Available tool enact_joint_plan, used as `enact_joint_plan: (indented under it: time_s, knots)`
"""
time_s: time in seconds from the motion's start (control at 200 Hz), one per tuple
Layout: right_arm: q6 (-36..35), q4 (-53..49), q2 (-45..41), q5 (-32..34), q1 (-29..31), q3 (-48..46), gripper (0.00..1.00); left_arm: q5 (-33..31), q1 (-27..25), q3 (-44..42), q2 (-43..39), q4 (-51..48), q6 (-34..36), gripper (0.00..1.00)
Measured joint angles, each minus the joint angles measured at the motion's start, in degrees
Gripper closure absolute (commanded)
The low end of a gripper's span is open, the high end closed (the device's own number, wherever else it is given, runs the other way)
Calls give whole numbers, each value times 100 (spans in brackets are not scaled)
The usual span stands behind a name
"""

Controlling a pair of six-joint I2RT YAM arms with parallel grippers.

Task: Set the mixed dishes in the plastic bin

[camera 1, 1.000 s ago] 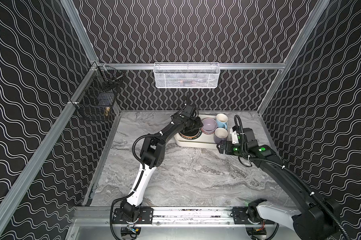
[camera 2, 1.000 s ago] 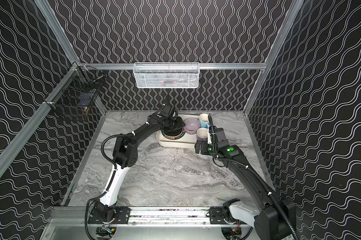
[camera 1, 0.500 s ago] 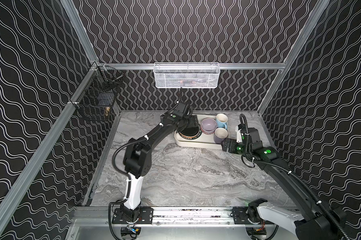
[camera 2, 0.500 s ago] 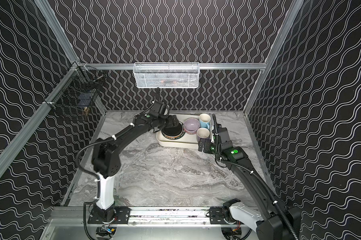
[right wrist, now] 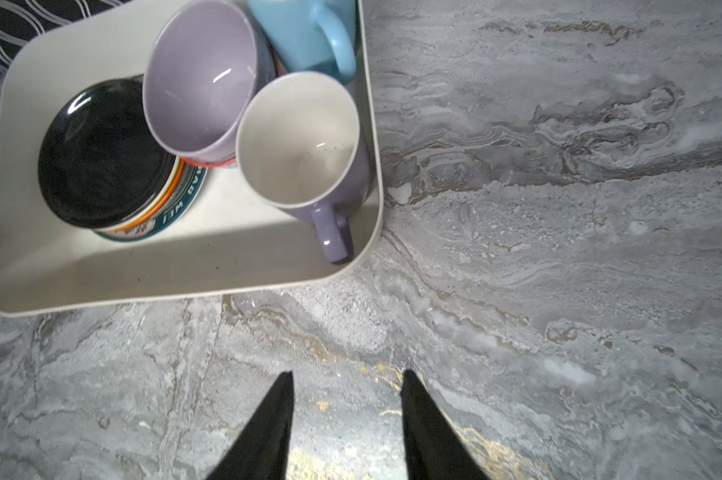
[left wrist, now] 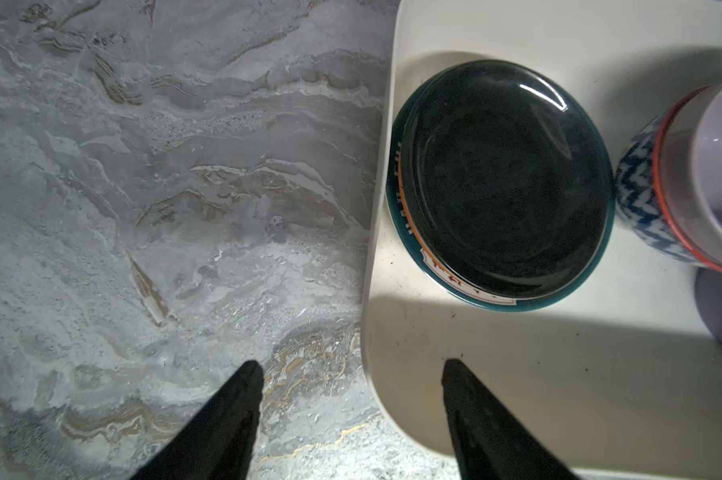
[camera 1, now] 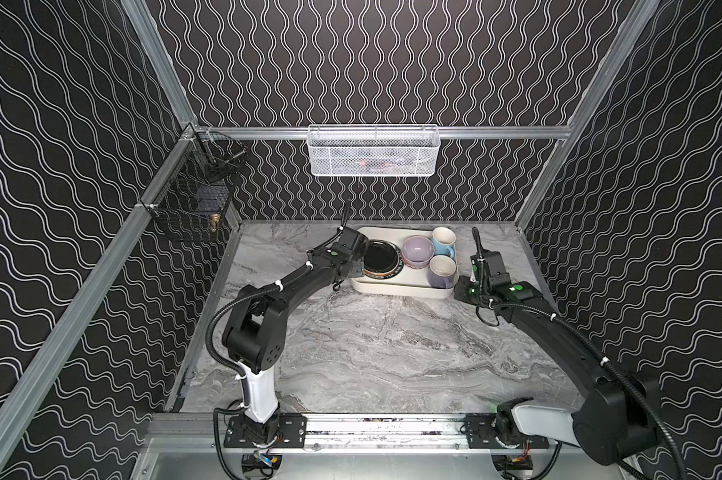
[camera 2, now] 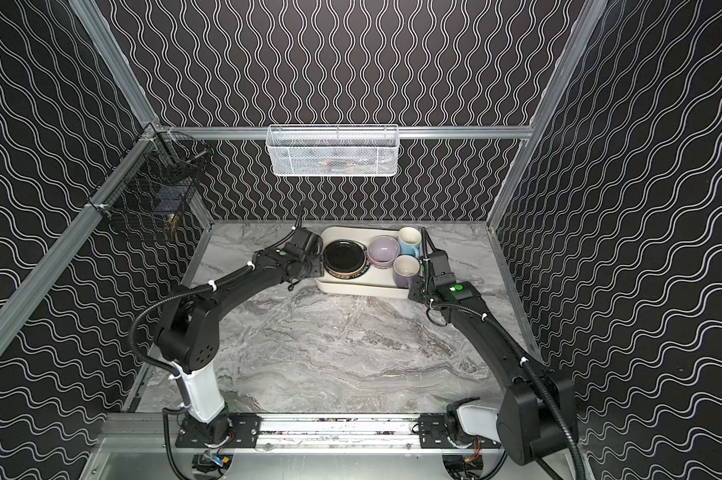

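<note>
All dishes seen lie in plastic bin: plate stack, nested bowls, lilac mug, blue mug; left gripper apart, empty, astride bin's end rim; right gripper apart, empty, over table beside bin's near corner; bin's long axis spanning both arms, roughly equally near.

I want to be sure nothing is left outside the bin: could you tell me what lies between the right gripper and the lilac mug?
In the right wrist view, only bare marble table and the plastic bin's near wall separate the right gripper from the lilac mug; no dish lies there.
</note>
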Motion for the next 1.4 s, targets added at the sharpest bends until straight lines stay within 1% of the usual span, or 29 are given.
enact_joint_plan:
  time_s: [0.17, 0.245, 0.315, 0.4, 0.46, 0.52, 0.581, 0.631, 0.691, 0.806, 0.926, 1.071, 1.396]
  knots:
    - [162, 232, 774, 83, -518, 409, 71, 22, 9, 140, 308, -22, -33, 33]
    - [227, 304, 1156, 15, -721, 636, 72, 46, 26, 168, 422, -66, -55, 34]
    - [249, 299, 1440, -24, -881, 890, 75, 83, 57, 168, 479, -90, -79, 35]
    - [262, 334, 1786, -129, -1025, 1272, 76, 190, 120, 166, 527, -85, -162, 36]
    - [269, 367, 1937, -195, -1051, 1438, 75, 313, 181, 160, 555, -61, -192, 37]
    - [286, 404, 1969, -404, -1051, 1451, 73, 435, 249, 131, 564, -9, -243, 37]
    - [299, 457, 1939, -466, -1045, 1368, 70, 557, 315, 83, 564, 63, -310, 36]
    - [304, 492, 1869, -494, -1045, 1239, 65, 678, 361, 35, 557, 118, -330, 36]
    - [302, 501, 1779, -483, -1051, 1126, 63, 791, 389, -26, 529, 166, -356, 35]
    - [295, 557, 1784, -448, -1056, 1141, 67, 970, 400, -101, 398, 262, -459, 35]
    - [284, 584, 2218, -487, -1058, 1453, 70, 1202, 402, -98, 385, 369, -501, 35]
    - [284, 592, 2645, -599, -1064, 1679, 70, 1388, 402, -96, 385, 385, -546, 35]
    - [243, 697, 3143, -673, -1132, 2186, 70, 1644, 404, 162, 568, 363, -610, 35]
